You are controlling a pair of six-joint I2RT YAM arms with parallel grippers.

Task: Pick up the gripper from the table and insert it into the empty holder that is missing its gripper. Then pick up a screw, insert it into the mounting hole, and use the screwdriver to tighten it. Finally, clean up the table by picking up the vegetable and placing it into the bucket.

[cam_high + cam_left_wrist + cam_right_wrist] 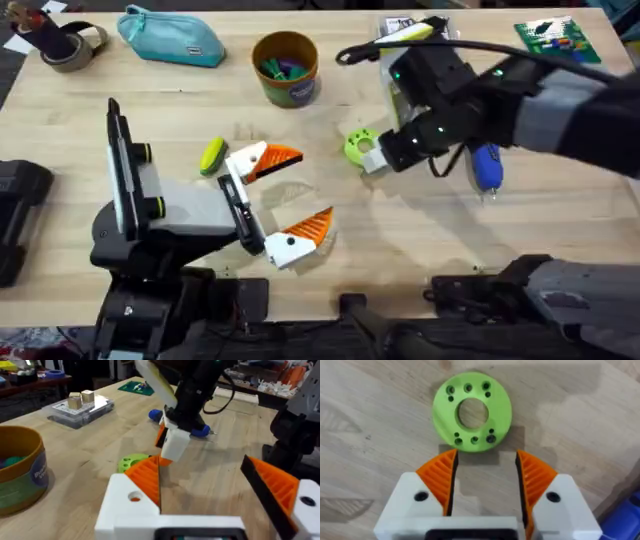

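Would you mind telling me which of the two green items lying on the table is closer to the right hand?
The gripper, the lime-green disc with holes, lies just ahead of the right hand; the vegetable lies by the left hand.

we've got the table [80, 130], light wood — on it sit the gripper [360, 147], vegetable [212, 156], bucket [286, 68], screwdriver [486, 166], teal pouch [170, 37].

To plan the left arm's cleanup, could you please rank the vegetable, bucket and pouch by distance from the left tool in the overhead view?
From the left tool:
1. Vegetable, just beyond its upper finger.
2. Bucket, farther back, centre.
3. Pouch, back left.
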